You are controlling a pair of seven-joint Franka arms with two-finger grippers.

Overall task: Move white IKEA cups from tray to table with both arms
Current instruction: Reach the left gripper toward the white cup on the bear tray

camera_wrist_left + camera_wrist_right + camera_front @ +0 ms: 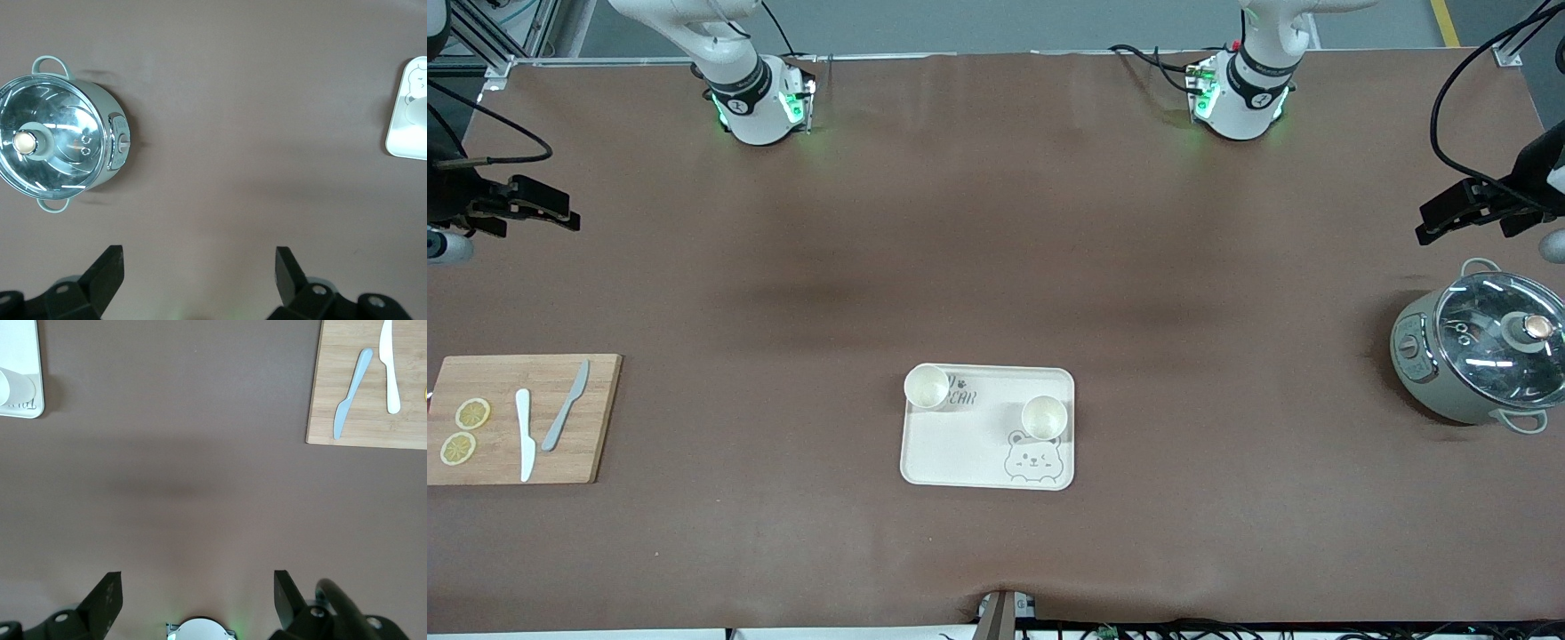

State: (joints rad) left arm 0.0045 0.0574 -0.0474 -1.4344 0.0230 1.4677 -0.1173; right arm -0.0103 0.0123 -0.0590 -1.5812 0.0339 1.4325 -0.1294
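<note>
Two white IKEA cups stand upright on the cream bear tray (960, 453) at the table's middle. One cup (926, 387) is at the tray's corner toward the right arm's end. The other cup (1044, 417) is just above the bear drawing. My left gripper (1430, 224) hangs open and empty over bare table at the left arm's end; its wrist view (199, 267) shows the tray's edge (403, 137). My right gripper (567, 213) hangs open and empty over bare table at the right arm's end; its wrist view (199, 587) shows one cup (17, 387).
A grey-green pot with a glass lid (1485, 347) stands at the left arm's end. A wooden cutting board (489, 462) with two lemon slices (464, 431), a white knife (525, 436) and a grey knife (567, 405) lies at the right arm's end.
</note>
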